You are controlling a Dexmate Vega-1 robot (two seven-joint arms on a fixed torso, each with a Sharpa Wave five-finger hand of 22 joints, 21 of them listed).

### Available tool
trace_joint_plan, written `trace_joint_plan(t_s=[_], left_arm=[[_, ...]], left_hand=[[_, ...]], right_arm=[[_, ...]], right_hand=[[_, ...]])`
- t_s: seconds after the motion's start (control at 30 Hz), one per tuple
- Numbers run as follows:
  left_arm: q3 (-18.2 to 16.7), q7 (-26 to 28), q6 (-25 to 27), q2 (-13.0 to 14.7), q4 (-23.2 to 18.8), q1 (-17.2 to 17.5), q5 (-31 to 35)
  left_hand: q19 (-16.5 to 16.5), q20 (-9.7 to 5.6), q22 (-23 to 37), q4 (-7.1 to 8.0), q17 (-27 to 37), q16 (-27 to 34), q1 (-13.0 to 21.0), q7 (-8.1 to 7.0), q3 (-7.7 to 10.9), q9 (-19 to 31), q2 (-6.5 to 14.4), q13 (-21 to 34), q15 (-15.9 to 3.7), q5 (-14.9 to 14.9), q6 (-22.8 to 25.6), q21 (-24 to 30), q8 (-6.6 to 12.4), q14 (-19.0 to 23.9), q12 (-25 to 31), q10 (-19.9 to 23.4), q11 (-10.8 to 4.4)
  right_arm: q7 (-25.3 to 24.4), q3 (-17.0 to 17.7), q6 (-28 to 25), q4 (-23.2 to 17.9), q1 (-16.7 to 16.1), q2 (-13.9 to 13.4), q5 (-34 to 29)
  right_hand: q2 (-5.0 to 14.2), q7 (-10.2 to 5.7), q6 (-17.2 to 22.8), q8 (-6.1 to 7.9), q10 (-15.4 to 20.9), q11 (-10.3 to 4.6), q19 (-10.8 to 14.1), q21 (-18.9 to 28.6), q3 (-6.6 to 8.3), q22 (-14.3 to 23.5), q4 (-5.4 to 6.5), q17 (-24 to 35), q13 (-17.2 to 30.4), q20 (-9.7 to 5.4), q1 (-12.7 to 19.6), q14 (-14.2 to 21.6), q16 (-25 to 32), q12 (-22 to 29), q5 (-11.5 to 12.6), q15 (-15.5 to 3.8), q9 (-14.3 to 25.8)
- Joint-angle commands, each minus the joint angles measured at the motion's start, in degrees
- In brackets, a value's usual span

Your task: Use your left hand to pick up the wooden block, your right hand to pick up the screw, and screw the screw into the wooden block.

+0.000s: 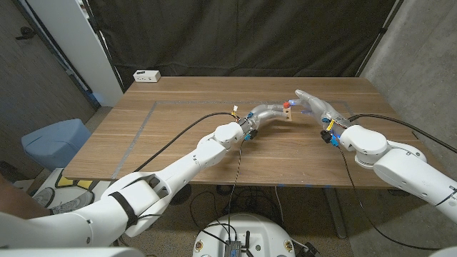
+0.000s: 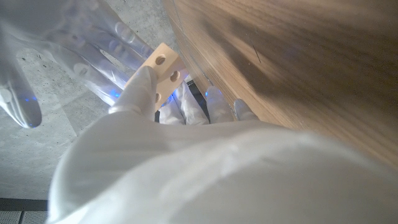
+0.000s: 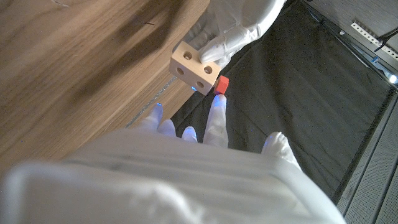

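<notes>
1. No writing or label could be read on anything.
2. The left robot hand [image 1: 265, 114] was held up over the middle of the table [image 1: 178, 143], and the wooden block [image 1: 285, 112] was gripped in its fingers.
3. The right robot hand [image 1: 316, 105] was held just beside the block, with its fingers spread out towards it.
4. In the right wrist view, holes were seen in the wooden block [image 3: 195, 68], and a small red screw [image 3: 220, 84] was seen right by the block, near one fingertip [image 3: 217, 106]. The screw was not pinched.
5. In the left wrist view, the block [image 2: 163, 73] was seen under the left thumb, and the other hand [image 2: 68, 56] was blurred.
6. A white box [image 1: 147, 75] was seen at the table's far corner.
</notes>
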Motion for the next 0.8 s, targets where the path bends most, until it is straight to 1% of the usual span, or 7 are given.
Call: trace_joint_plan(t_s=[0.03, 0.37, 0.67, 0.77, 0.8], left_arm=[[0.0, -0.5, -0.1, -0.1, 0.5, -0.4, -0.2], [-0.1, -0.9, -0.2, -0.2, 1.3, -0.8, -0.4], [-0.1, -1.4, -0.7, -0.6, 2.6, -1.3, -0.5], [-0.1, -1.4, -0.7, -0.7, 2.8, -1.4, -0.5], [-0.1, -1.4, -0.7, -0.7, 2.9, -1.4, -0.5]], left_hand=[[0.5, -0.15, 0.3, 5.19, 0.2, 0.3, -2.9, 4.51, 5.52, 0.1, 3.6, 0.3, 0.35, 0.3, 5.0, 0.2, 0.58, 0.2, 0.3, 0.4, 0.05], [0.6, -0.07, 0.3, 5.15, 0.2, 0.3, -2.9, 4.41, 5.53, 0.1, 3.6, 0.3, 0.35, 0.3, 5.0, 0.2, 0.58, 0.2, 0.3, 0.3, 0.12], [0.6, -0.09, 0.3, 5.14, 0.2, 0.3, -2.9, 4.41, 5.53, 0.1, 3.6, 0.3, 0.38, 0.3, 5.1, 0.2, 0.62, 0.2, 0.3, 0.4, 0.10], [0.6, -0.10, 0.3, 5.14, 0.2, 0.3, -2.9, 4.49, 5.53, 0.1, 3.6, 0.3, 0.37, 0.3, 5.0, 0.2, 0.57, 0.2, 0.3, 0.3, 0.07], [0.6, -0.04, 0.3, 5.17, 0.2, 0.3, -2.9, 4.53, 5.53, 0.1, 3.6, 0.3, 0.38, 0.3, 5.0, 0.2, 0.57, 0.2, 0.3, 0.3, 0.08]], right_arm=[[0.0, -0.2, -0.5, -0.3, 0.3, 0.1, 0.1], [-0.2, -0.3, -0.4, -0.6, 0.2, 0.2, 0.1], [-0.1, -0.4, -0.5, -0.9, 0.4, 0.3, 0.2], [0.5, -0.6, -0.2, -0.6, 0.7, 0.3, 0.2], [0.9, -0.7, 0.2, -0.3, 0.8, 0.3, 0.2]], right_hand=[[-0.01, -0.04, 1.0, 0.37, 0.4, -0.17, 0.3, 0.4, 0.52, 0.3, 0.17, 0.0, 0.0, 0.47, -0.3, -2.1, 0.3, 0.4, 0.4, 0.01, 0.2], [0.01, 0.02, 2.5, 0.66, 1.4, -0.53, 0.5, 0.4, 0.61, 0.3, 0.10, -0.1, 0.0, 0.43, -0.2, -1.7, 0.4, 0.5, 0.4, -0.14, 0.2], [0.12, 0.78, 4.8, 1.14, 2.6, -0.78, 0.9, 0.5, 0.78, 0.3, 0.02, -0.1, 0.0, 0.29, 0.0, -1.2, 0.5, 0.7, 0.5, -0.34, 0.2], [0.15, 0.58, 5.8, 1.35, 3.0, -0.70, 1.0, 0.5, 0.84, 0.3, -0.02, -0.2, 0.0, 0.26, 0.1, -0.9, 0.5, 0.7, 0.5, -0.51, 0.2], [0.15, 0.93, 6.2, 1.43, 3.1, -0.79, 1.1, 0.5, 0.85, 0.3, -0.04, -0.2, 0.0, 0.26, 0.1, -0.9, 0.5, 0.7, 0.5, -0.52, 0.2]])
